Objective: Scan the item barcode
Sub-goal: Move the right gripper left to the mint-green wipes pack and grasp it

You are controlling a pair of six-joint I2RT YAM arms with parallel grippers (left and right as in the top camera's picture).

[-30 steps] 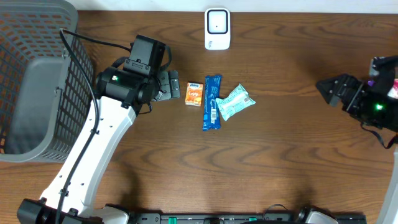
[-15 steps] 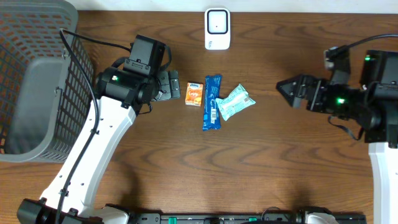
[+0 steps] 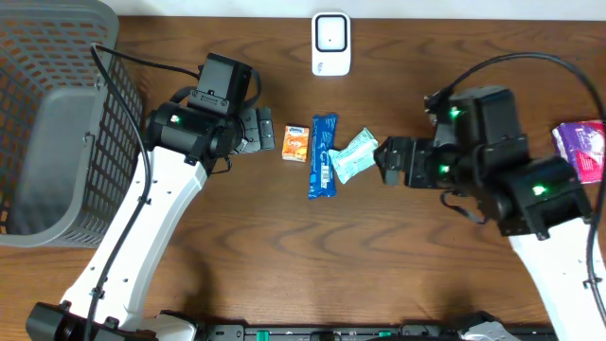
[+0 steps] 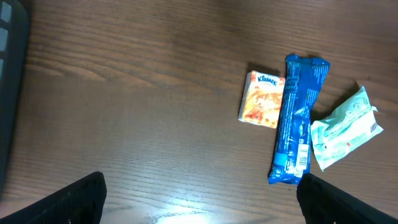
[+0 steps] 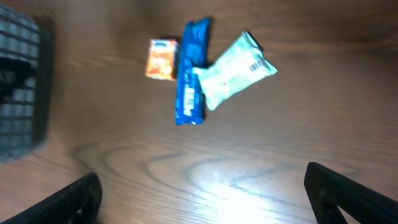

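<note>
Basket (image 3: 57, 123): far left of the blue bar, out of play.
Left gripper (image 3: 267, 128): left of the blue bar, just left of the orange pack; jaws spread wide, holding nothing.
Orange pack (image 3: 296, 143): lies flat against the blue bar's left side.
Blue bar (image 3: 323, 156): lies lengthwise at mid-table.
Scanner (image 3: 331, 43): beyond the blue bar's far end, well apart.
Mint packet (image 3: 358, 154): against the blue bar's right side, possibly overlapping it; barcode up, likely the item to scan.
Right gripper (image 3: 383, 159): right of the blue bar, just beside the mint packet; released and empty.
Risk: closing down at the packet could pinch the blue bar too, or crumple the soft packet and hide its barcode.
</note>
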